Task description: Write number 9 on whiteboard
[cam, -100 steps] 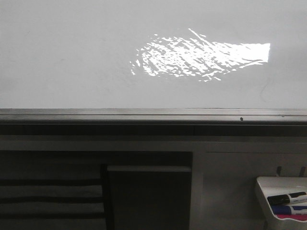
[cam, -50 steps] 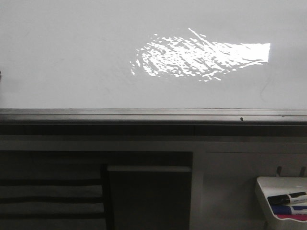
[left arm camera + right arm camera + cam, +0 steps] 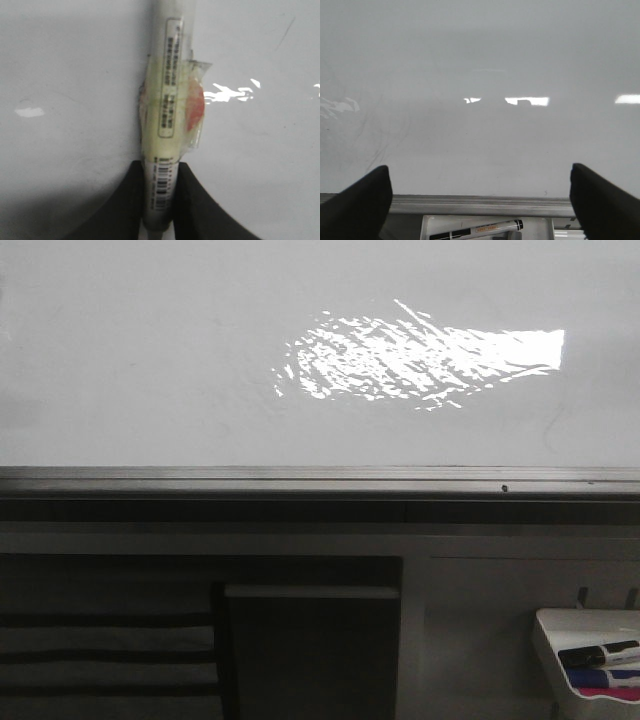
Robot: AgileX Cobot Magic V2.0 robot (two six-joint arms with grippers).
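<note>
**Marker clamped in the left jaws, board with no digit I can see**

Containers first: I've got a small white tray point(image 3: 560, 640) in the lower right of the front view, hanging below the board. There's a black-capped marker point(image 3: 598, 653) lying in it on top, with something blue and something pink under it. I can't tell what those two are. The right wrist view catches the same tray point(image 3: 431, 222) at the bottom middle of the frame, with a marker point(image 3: 475, 231) lying in it, just under the grey rail point(image 3: 480, 205).

Jaws: my left gripper point(image 3: 159, 200) is clamped on a white marker point(image 3: 167, 100) that runs up the middle of the left wrist frame. It has a barcode label and a yellowish wrap of tape with a reddish patch. The dark fingers point(image 3: 197, 205) are pressed against both sides of the barrel. The marker's tip is at the bottom of the frame, past the fingers, but I can't tell if it's touching the board.

My right gripper point(image 3: 480, 200) has its jaws spread wide apart, nothing between them, facing the whiteboard.

The whiteboard point(image 3: 150, 360) fills the upper half of the front view, with a glare patch point(image 3: 420, 360) right of centre. I see no number 9 on it, just faint smudges.
</note>
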